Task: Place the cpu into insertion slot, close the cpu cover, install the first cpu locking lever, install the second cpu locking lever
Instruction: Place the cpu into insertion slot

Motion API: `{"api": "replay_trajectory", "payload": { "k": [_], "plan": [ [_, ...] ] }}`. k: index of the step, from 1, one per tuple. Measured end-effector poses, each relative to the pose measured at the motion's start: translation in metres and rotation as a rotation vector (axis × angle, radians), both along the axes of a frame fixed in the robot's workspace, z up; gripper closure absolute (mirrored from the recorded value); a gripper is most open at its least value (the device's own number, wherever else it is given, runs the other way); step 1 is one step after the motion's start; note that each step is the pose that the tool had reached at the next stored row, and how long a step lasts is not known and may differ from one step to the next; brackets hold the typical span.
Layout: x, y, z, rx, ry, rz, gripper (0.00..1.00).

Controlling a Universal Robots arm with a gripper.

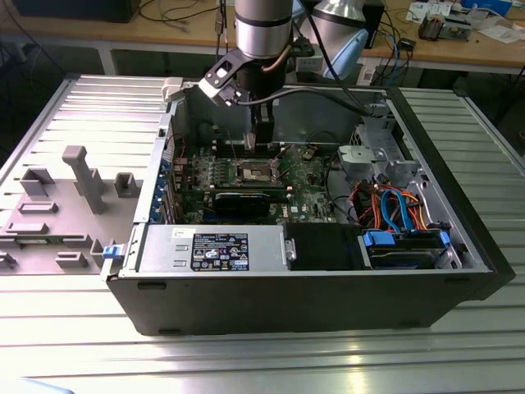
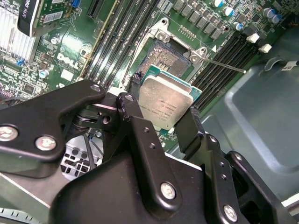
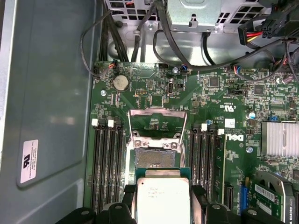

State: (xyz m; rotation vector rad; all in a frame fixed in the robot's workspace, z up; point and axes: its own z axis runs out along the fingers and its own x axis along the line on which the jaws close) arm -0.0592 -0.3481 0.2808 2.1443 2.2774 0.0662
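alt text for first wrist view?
The claw holds the cpu by two edges, close to the uncovered insertion slot, not yet seated. The cpu cover is swung open; black memory slots flank the slot on the green motherboard.

The grey arm [image 1: 262, 33] hangs straight down. Its black hand [image 2: 161, 105] clamps the flat silvery square cpu [image 2: 168, 93].

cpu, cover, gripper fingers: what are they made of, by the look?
cpu: metal lid, dull silvery-tan sheen, with a green board edge.
cover: thin bare sheet metal, likely steel; bright glints.
fingers: matte black, plastic or coated metal; cannot tell which.
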Motion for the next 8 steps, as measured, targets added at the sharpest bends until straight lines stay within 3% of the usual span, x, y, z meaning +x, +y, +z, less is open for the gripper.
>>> {"api": "replay_trajectory", "payload": {
  "k": [8],
  "plan": [
    [-0.0004,0.0000,-0.0022,0.0000,0.0000,0.000,0.45]
  ]
}}
